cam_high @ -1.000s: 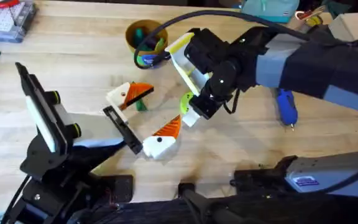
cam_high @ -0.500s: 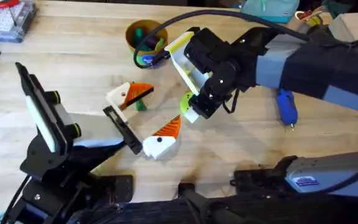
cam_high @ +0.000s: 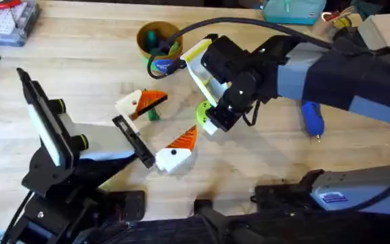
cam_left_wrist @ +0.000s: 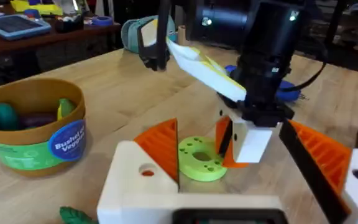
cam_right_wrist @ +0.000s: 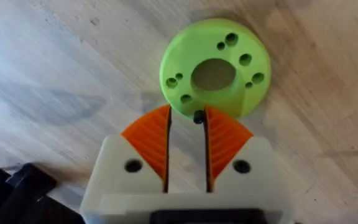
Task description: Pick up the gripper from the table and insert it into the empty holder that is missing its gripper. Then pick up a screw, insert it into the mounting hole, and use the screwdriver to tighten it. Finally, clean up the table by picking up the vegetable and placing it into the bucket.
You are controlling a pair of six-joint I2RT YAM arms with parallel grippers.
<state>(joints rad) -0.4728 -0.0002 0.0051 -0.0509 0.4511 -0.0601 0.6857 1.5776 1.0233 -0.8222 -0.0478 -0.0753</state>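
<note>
**A:** Screwdriver (cam_high: 312, 116) lies flat on the table (cam_high: 80, 61), blue handle out on the right arm's near side, well apart from the action. Right gripper (cam_high: 210, 124) is down at the middle, just beside the green disc (cam_high: 202, 108).

**B:** The right wrist camera shows more. The disc (cam_right_wrist: 215, 68) sits flat with its ring of small holes, and the orange pads (cam_right_wrist: 149, 140) stand a narrow gap apart at its edge. A small dark screw (cam_right_wrist: 198, 116) sits against one pad tip, touching the disc rim. Gripped or only resting there, I can't tell.

**A:** From the left wrist, the right gripper (cam_left_wrist: 250, 140) hangs upright over the disc (cam_left_wrist: 199, 158), with the bucket (cam_left_wrist: 33, 127) off to one side, vegetables inside.

**B:** Overhead, the bucket (cam_high: 158, 41) stands at the far side, apart from the disc. Left gripper (cam_high: 158, 127) is spread wide and holding nothing, its fingers flanking the work spot. A green vegetable (cam_high: 153, 115) lies near one finger.

**A:** It's tight on the left around that disc. There's bare wood to the right, between the disc and the screwdriver, and along the near edge
</note>
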